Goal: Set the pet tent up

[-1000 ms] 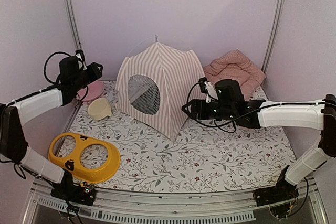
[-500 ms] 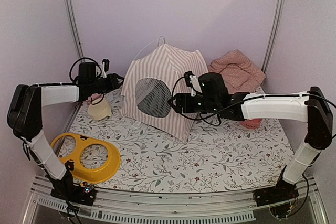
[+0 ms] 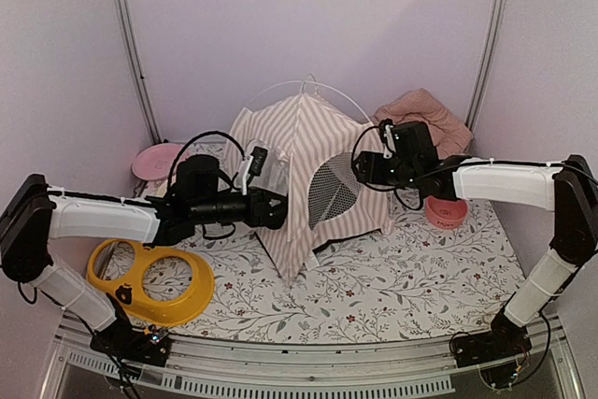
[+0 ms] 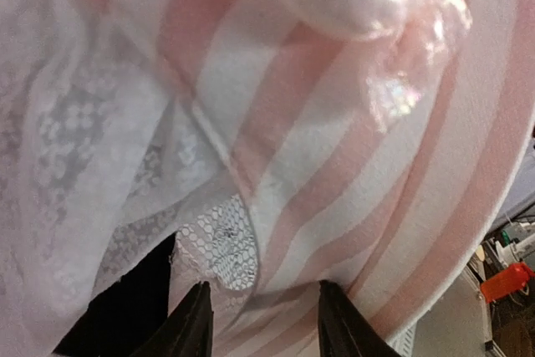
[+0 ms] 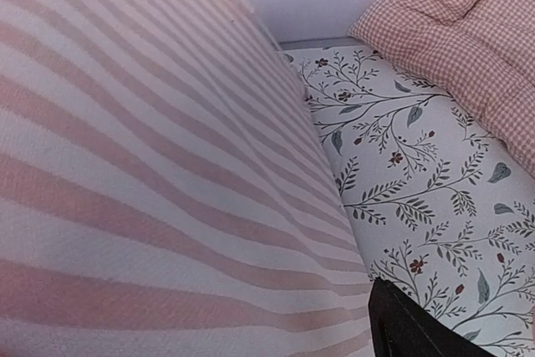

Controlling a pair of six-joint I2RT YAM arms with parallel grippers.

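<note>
The pet tent [image 3: 304, 151], pink-and-white striped, stands at the middle back of the mat, its round mesh window [image 3: 332, 192] facing front right. A thin wire pole [image 3: 350, 100] arcs over its peak. My left gripper [image 3: 277, 210] is at the tent's front-left corner. In the left wrist view it [image 4: 266, 315] stands partly open, its fingertips [image 4: 197, 323] pressed against striped fabric and white lace. My right gripper [image 3: 361, 167] is against the tent's right side at the window's right edge. In the right wrist view one finger [image 5: 410, 323] shows far to the right; the tent wall [image 5: 150, 173] hides the other.
A yellow double bowl holder [image 3: 149, 277] lies front left. A pink plate [image 3: 157, 158] sits back left, a pink bowl [image 3: 447, 212] under my right arm. The pink checked cushion [image 3: 425, 111] [image 5: 468, 48] lies back right. Metal posts [image 3: 131, 44] flank the back wall.
The tent has turned, its mesh window swinging from front left to front right. My left arm came from the back-left corner to the tent's front. My right gripper moved back along the tent's right side.
</note>
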